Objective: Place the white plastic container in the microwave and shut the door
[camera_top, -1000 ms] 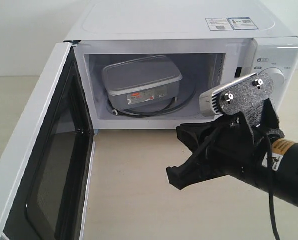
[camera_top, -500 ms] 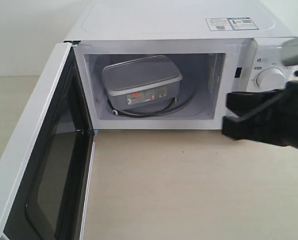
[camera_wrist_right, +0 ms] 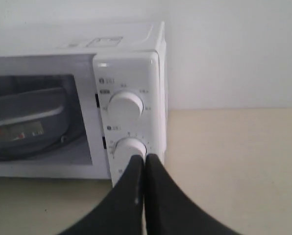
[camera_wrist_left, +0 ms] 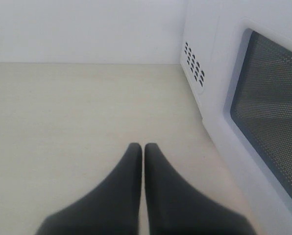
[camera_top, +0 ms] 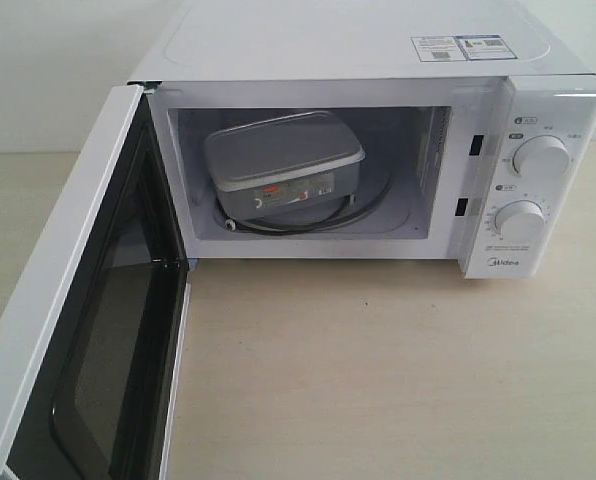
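The white plastic container (camera_top: 283,165) sits inside the microwave (camera_top: 378,50), resting tilted on the turntable ring, label facing out; the right wrist view shows part of the container (camera_wrist_right: 28,110) too. The door (camera_top: 88,310) hangs wide open to the left, and its dark window (camera_wrist_left: 273,112) shows from outside in the left wrist view. Neither gripper appears in the exterior view. My left gripper (camera_wrist_left: 143,147) is shut and empty over bare table, outside the door. My right gripper (camera_wrist_right: 146,157) is shut and empty, back from the dial panel (camera_wrist_right: 126,105).
The microwave stands on a beige tabletop (camera_top: 378,380) against a white wall. Two round dials (camera_top: 540,157) sit on its right panel. Vent slots (camera_wrist_left: 195,71) mark the microwave's side wall in the left wrist view.
The right arm has pulled back out of the exterior view to the right, uncovering the dial panel. The container and the door have not moved.
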`<state>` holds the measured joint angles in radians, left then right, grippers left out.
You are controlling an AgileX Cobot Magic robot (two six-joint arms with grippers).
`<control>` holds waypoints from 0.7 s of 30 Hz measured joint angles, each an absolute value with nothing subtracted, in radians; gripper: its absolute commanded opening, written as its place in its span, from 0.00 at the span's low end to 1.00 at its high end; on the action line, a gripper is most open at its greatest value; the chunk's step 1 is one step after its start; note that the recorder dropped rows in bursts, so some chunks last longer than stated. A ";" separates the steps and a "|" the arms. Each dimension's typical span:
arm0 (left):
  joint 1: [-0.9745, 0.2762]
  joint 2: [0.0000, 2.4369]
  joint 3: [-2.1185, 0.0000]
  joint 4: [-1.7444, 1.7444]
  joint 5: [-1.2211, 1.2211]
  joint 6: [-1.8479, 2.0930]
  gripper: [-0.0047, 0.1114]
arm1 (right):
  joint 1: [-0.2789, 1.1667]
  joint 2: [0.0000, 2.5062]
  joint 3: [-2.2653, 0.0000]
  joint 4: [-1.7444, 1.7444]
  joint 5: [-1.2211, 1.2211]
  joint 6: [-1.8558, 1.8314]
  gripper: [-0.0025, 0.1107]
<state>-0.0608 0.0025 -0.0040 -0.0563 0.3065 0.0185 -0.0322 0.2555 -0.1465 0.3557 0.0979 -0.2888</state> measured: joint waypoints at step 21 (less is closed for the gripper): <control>-0.061 0.002 -0.004 -0.056 0.307 0.018 0.08 | -0.038 0.006 0.001 0.215 0.326 -0.119 0.02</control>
<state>-0.0608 0.0025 -0.0040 -0.0563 0.3065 0.0185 -0.0383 0.0060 0.0009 0.2152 0.3262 -0.1189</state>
